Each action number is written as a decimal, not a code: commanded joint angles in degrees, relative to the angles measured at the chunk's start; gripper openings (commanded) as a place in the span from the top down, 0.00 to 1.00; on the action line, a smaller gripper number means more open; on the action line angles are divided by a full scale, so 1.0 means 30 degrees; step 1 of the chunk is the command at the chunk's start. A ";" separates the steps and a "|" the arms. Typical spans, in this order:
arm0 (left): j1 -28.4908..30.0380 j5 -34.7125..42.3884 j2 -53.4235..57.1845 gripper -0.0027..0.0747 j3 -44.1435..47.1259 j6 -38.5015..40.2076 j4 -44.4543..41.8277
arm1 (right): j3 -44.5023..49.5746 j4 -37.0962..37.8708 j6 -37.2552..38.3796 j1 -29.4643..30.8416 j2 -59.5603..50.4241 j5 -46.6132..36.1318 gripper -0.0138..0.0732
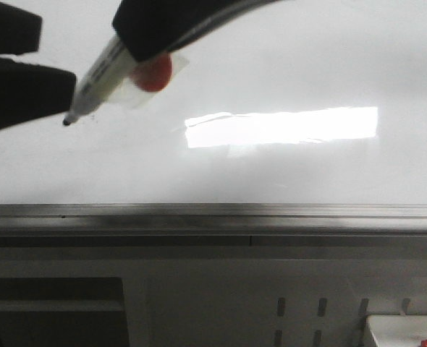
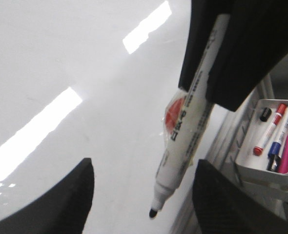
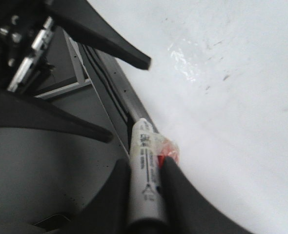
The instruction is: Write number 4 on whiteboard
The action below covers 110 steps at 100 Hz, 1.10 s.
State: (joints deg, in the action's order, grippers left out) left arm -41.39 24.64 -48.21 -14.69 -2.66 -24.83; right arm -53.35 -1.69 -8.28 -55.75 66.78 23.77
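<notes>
over the whiteboard (image 1: 271,166), right claw (image 3: 146,183) clamps the marker (image 1: 98,83); left claw (image 2: 144,204) gapes, empty.

The robot's fingers (image 3: 110,41) are matte black, broad at the base and tapering to blunt, squared tips, with smooth slightly curved faces. In the right wrist view the left gripper (image 3: 129,97) shows silver metal hardware behind its fingers: a bright rod or rail, small screws and dark brackets, too blurred to tell apart exactly. The right gripper (image 1: 145,40) appears in the front view as a black, rounded block.
</notes>
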 commanded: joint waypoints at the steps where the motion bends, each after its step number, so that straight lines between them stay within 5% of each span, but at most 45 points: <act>1: 0.0481 -0.0282 0.1319 0.43 -0.0466 0.0184 0.0622 | -0.1991 0.0564 -0.0095 0.0651 -0.0470 0.0340 0.92; 17: 0.1523 -0.3311 0.3352 0.43 -0.0466 0.0184 0.1250 | -0.3642 0.0675 -0.0095 0.1533 -0.0331 0.1653 0.92; 53: 0.3367 -0.3228 0.4183 0.43 -0.0466 0.0184 0.2749 | -0.5159 0.2749 -0.0095 0.1780 0.1934 0.0877 0.92; 110: 0.3402 -0.3081 0.4183 0.43 -0.0466 0.0184 0.2749 | -0.6605 0.3139 -0.0095 0.2536 0.4495 0.2438 0.92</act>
State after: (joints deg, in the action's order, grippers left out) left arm -31.45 10.94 -35.83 -14.55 -2.66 -17.56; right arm -70.99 7.01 -8.28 -48.59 81.81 33.16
